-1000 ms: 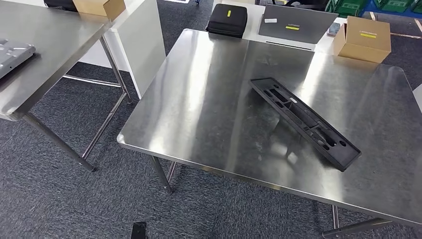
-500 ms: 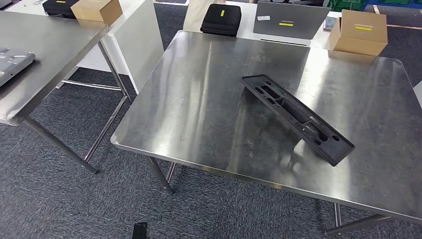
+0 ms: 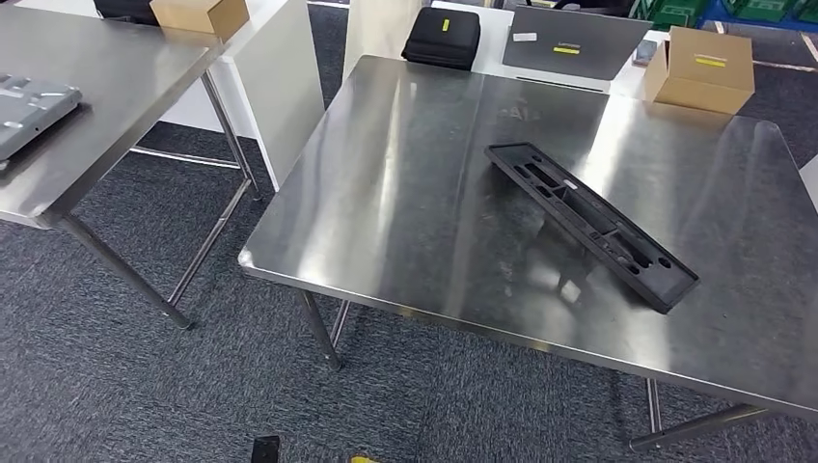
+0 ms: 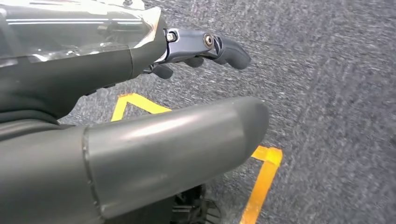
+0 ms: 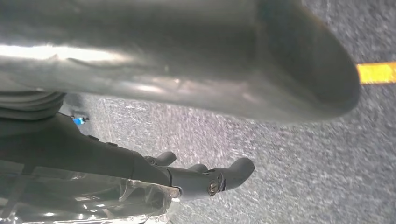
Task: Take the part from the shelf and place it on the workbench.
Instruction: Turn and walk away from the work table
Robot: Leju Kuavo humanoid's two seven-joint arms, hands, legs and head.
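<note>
Nearest, both arms hang low over the grey carpet [image 3: 116,386]. In the left wrist view the left robot hand [image 4: 187,51] holds nothing; its dark fingers [image 4: 231,52] are loosely bent but apart, above a yellow tape line [image 4: 261,186] on the floor. In the right wrist view the right robot hand [image 5: 196,179] is likewise released, its fingers [image 5: 238,170] spread with nothing between them, and a strip of yellow tape [image 5: 376,72] shows on the carpet beyond it.

Farther out, the steel desk [image 3: 405,212] carries the part [image 3: 590,222], a long black plastic tray with moulded recesses. It lies flat on the desk top, slanting from the middle toward the right near edge, well apart from both robot hands, which hang down by the floor.

To the left stands a second steel desk [image 3: 106,87] with a grey metal piece [image 3: 29,111] on it and a cardboard box [image 3: 200,13] at its far corner. Beyond the main desk sit a black case [image 3: 442,39], an open grey laptop [image 3: 577,42] and another cardboard box [image 3: 700,69].

Against the picture of half a second ago the whole scene has shifted slightly to the right and the far things sit a little differently in the frame, which is the camera moving. The part keeps the same place and slant on the desk.
</note>
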